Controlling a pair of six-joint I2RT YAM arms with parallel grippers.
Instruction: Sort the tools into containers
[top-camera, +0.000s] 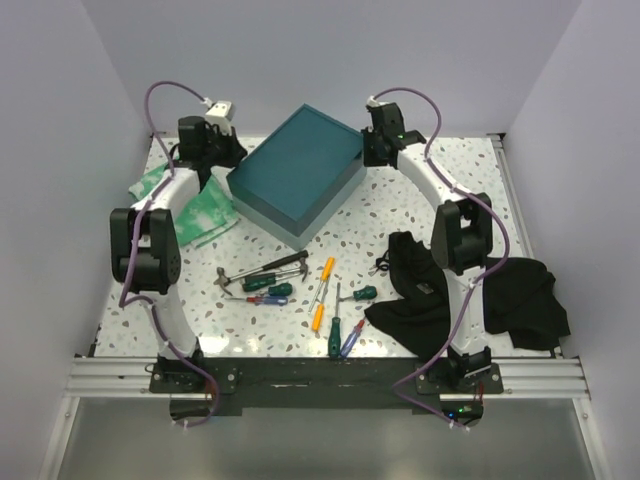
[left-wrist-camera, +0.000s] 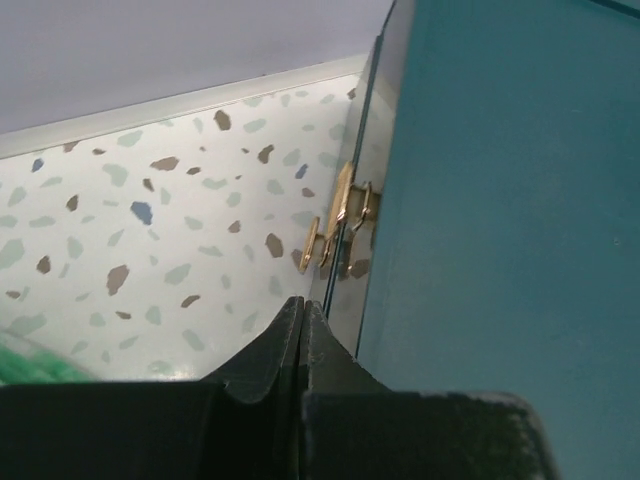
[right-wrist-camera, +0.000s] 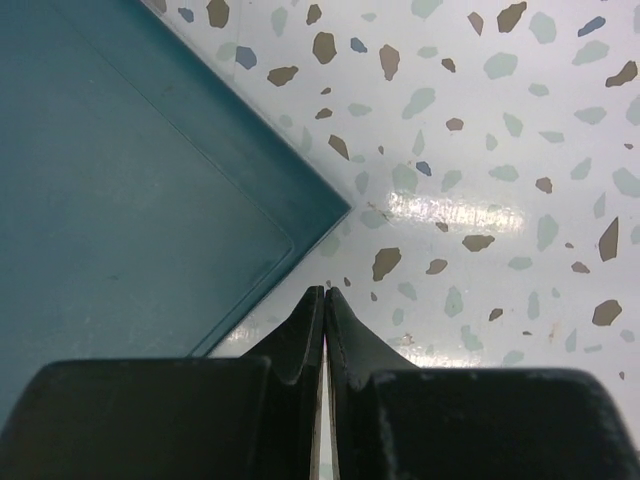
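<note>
Several tools lie loose on the speckled table near the front: small black-handled hammers (top-camera: 262, 268), green-handled screwdrivers (top-camera: 271, 283), orange ones (top-camera: 325, 270) and a red-and-blue one (top-camera: 350, 338). The only container in view is a big dark-teal box (top-camera: 298, 170), lid closed, at the back centre. My left gripper (top-camera: 222, 158) (left-wrist-camera: 303, 305) is shut and empty beside the box's left side (left-wrist-camera: 500, 200), close to its brass latch (left-wrist-camera: 345, 215). My right gripper (top-camera: 372, 152) (right-wrist-camera: 325, 292) is shut and empty just off the box's right corner (right-wrist-camera: 335, 205).
A green-and-white cloth (top-camera: 195, 205) lies left of the box, its edge showing in the left wrist view (left-wrist-camera: 30, 360). A crumpled black cloth (top-camera: 450, 290) covers the right front of the table, around the right arm. White walls close in the table.
</note>
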